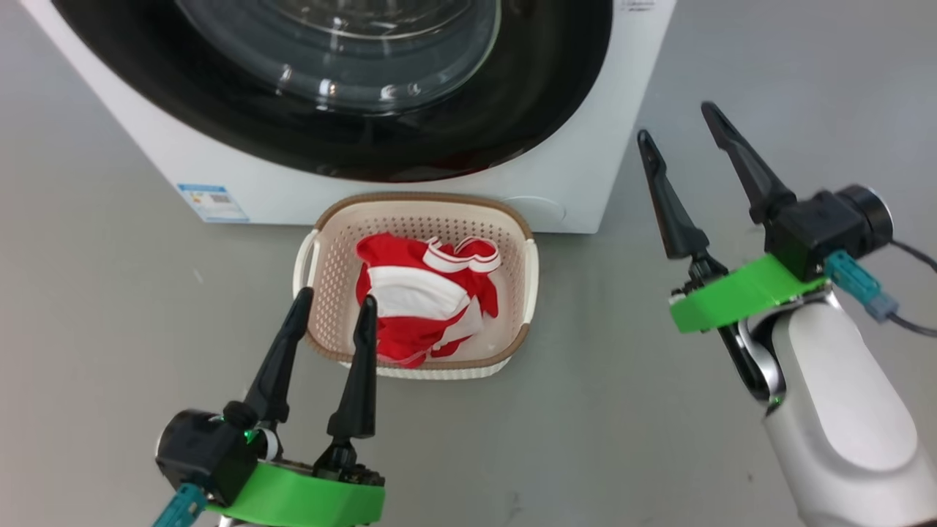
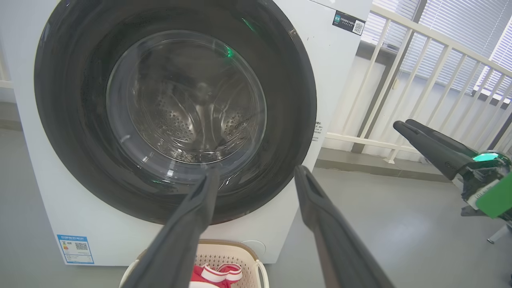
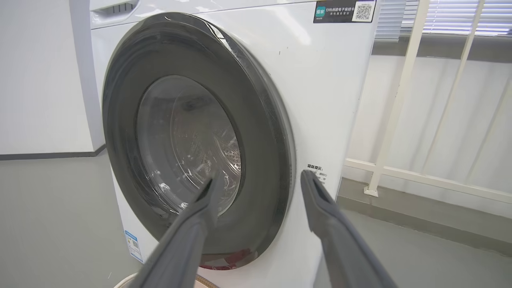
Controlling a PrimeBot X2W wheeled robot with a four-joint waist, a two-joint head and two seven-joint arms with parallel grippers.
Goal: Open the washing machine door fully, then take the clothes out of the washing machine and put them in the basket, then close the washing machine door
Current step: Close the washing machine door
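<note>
Hovering empty with fingers apart, the left gripper (image 1: 335,300) points at the washing machine's door, above the basket (image 1: 322,249), which holds the clothes (image 1: 410,293). The right gripper (image 1: 677,124), equally spread and empty, is raised beside the machine (image 1: 571,183), whose door (image 1: 439,139) sits closed.

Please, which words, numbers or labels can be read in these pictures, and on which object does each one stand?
Black sticker, top right of the washing machine front: Chinese characters and a QR code, too small to read.
Small print right of the washing machine door: heading seems to read "温馨提示", the rest blurred.
Blue label, lower left of the front: too small to read.
</note>
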